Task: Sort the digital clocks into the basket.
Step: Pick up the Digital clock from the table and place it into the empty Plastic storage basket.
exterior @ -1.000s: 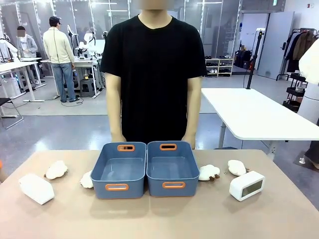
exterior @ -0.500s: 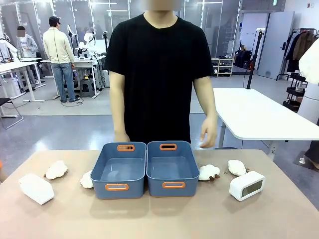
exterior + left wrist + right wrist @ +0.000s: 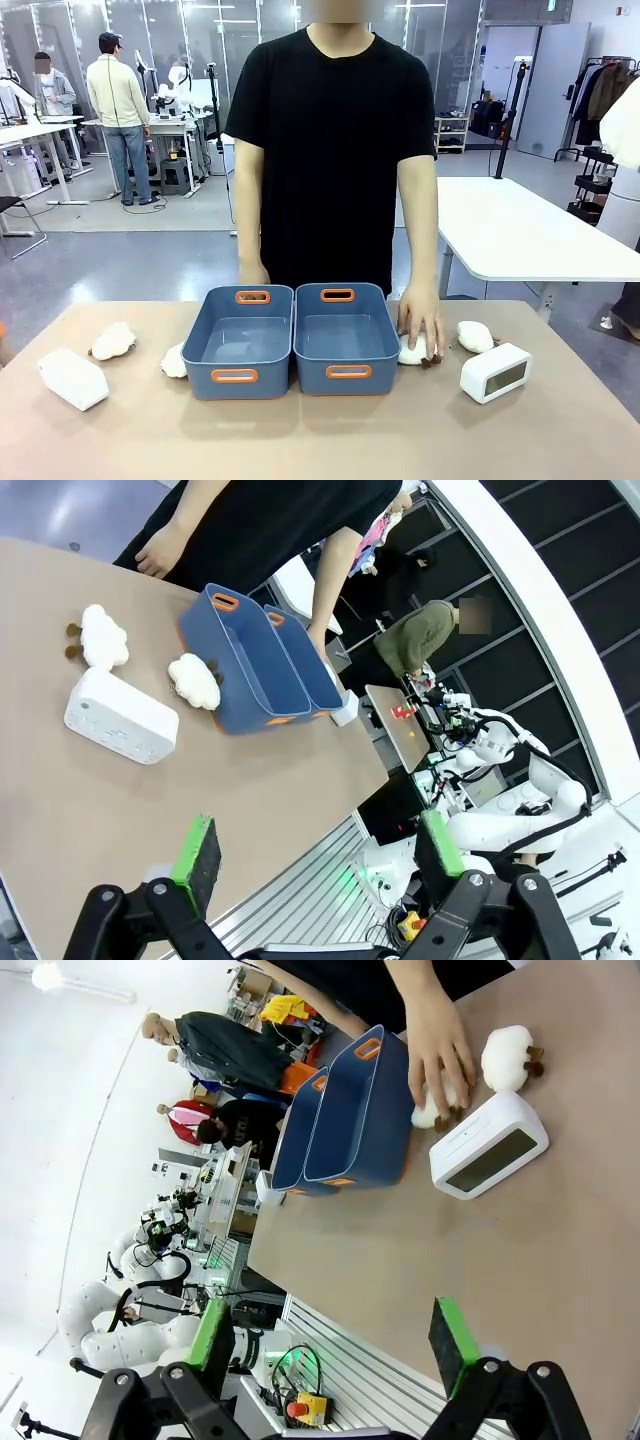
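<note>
Jaws, left: spread wide with nothing between them, left gripper [image 3: 320, 855] at the bottom of its frame, over the table's near edge.
Jaws, right: wide and empty too, right gripper [image 3: 330, 1350] low in its frame.
Left clock [image 3: 72, 379]: lower left of the front view, lying on the table well apart from the baskets. The left wrist view [image 3: 120, 716] gives a plain white side and no display.
Right clock [image 3: 495, 372]: lower right, standing on the table outside the baskets. The right wrist view [image 3: 490, 1145] catches its dark display full on, digits too small to read.
Left basket [image 3: 203, 345] and right basket [image 3: 320, 380]: centre of the table, side by side and touching, orange handle slots showing, nothing inside.
Person's hand [image 3: 420, 318]: pressed down on a plush toy [image 3: 412, 350] just right of the right basket, covering most of it.
Half hidden: another plush toy [image 3: 175, 360], tucked behind the left basket's corner in the front view, in full sight from the left wrist [image 3: 195, 680].
</note>
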Available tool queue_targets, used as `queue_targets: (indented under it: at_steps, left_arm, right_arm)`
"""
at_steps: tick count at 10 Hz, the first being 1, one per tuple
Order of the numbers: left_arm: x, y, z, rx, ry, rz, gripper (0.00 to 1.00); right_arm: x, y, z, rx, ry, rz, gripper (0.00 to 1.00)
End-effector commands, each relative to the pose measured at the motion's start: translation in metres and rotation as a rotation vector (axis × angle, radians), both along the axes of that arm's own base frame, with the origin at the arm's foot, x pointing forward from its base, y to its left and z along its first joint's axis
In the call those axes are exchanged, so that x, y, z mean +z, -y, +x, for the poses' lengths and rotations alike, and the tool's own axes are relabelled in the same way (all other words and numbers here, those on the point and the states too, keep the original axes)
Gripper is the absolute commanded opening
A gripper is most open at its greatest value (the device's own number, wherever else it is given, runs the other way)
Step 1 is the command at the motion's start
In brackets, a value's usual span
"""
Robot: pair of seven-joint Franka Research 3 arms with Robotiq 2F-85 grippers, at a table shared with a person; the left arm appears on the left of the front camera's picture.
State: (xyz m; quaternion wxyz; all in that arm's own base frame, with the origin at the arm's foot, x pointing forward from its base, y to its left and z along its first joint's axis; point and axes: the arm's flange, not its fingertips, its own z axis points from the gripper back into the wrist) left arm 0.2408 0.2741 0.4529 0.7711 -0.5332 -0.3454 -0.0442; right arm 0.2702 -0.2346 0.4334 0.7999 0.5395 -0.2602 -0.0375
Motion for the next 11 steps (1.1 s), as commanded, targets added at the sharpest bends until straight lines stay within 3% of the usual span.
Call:
queue_targets:
  at_steps: [1,2,3,5,6,8,11]
  left_arm:
    - [0.000,0.000,0.000,0.000,0.000,0.001,1.00]
    - [0.036,0.020,0.008,0.003,-0.038,0.079,1.00]
    - [0.067,0.043,0.023,0.018,-0.165,0.145,1.00]
    - [0.100,0.086,0.059,0.153,-0.504,0.296,1.00]
    - [0.115,0.096,0.078,0.146,-0.620,0.362,1.00]
    - [0.120,0.095,0.082,0.188,-0.645,0.394,1.00]
    - [0.116,0.092,0.080,0.197,-0.617,0.410,1.00]
  right_arm:
    - [0.000,0.001,0.001,0.005,0.023,0.001,1.00]
    - [0.000,0.001,0.001,0.005,0.023,0.001,1.00]
    - [0.000,0.001,0.001,0.005,0.023,0.001,1.00]
    - [0.000,0.001,0.001,0.005,0.023,0.001,1.00]
    - [0.000,0.001,0.001,0.005,0.023,0.001,1.00]
    - [0.000,0.001,0.001,0.005,0.023,0.001,1.00]
    - [0.000,0.001,0.001,0.005,0.023,0.001,1.00]
